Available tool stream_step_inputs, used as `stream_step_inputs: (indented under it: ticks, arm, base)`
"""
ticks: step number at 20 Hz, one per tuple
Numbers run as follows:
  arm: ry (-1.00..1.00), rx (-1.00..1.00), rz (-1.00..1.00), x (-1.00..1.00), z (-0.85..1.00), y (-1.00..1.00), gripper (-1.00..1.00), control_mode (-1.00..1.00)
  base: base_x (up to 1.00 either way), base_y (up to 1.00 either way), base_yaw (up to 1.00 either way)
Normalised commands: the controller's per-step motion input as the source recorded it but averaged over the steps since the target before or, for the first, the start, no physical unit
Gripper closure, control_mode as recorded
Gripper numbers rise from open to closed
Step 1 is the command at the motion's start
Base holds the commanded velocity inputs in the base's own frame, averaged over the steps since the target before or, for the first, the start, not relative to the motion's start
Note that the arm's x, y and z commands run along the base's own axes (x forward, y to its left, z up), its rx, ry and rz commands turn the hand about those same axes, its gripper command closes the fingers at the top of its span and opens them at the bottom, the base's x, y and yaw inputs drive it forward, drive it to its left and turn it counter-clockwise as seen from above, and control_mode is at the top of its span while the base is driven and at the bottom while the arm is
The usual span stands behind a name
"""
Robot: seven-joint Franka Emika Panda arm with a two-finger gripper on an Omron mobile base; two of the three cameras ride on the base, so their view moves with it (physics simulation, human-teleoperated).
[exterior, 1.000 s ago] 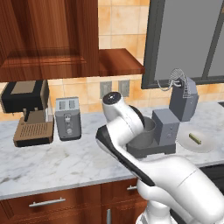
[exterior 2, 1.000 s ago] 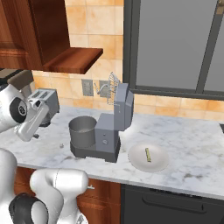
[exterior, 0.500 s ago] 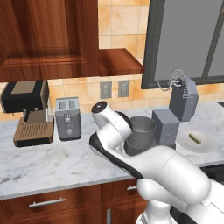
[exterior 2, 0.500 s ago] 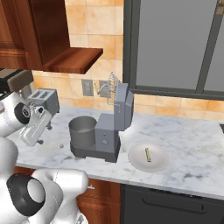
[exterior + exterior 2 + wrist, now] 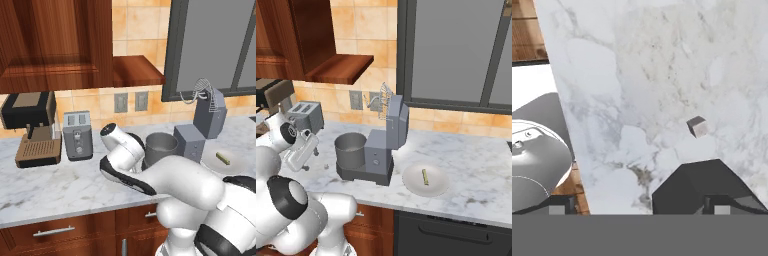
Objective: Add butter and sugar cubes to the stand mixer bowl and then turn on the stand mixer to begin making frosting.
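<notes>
Here, the hand (image 5: 304,159), fingers spread, hangs over a sugar cube (image 5: 697,126) on the marble counter (image 5: 662,65), toaster (image 5: 306,115) and mixer bowl (image 5: 351,149) flanking.

No readable text, labels, brands, nos. or signs anywhere. Coffee machine (image 5: 34,127), toaster (image 5: 77,135) and mixer (image 5: 385,142) all have plain fronts w/ no lettering; mixer shows small dots on its side, too small to read. Wall outlets (image 5: 130,101) are blank plates. Cupboards (image 5: 55,42), counter (image 5: 662,75) and plate (image 5: 425,180) carry no markings either.
</notes>
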Motion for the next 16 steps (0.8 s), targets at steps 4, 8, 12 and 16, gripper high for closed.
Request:
stream_step_inputs:
  ticks: [4,8,12,16]
  arm:
    - [0.01,0.0,0.01,0.22,-0.25,-0.06,-1.0,-1.0]
    - [0.04,0.0,0.01,0.34,-0.2,0.0,-1.0,-1.0]
    - [0.06,0.0,0.0,0.33,-0.22,0.0,-1.0,-1.0]
    - [0.08,0.0,0.0,0.3,-0.18,0.0,-1.0,-1.0]
  base:
    - [0.0,0.0,0.0]
    - [0.0,0.0,0.0]
    - [0.0,0.0,0.0]
    - [0.0,0.0,0.0]
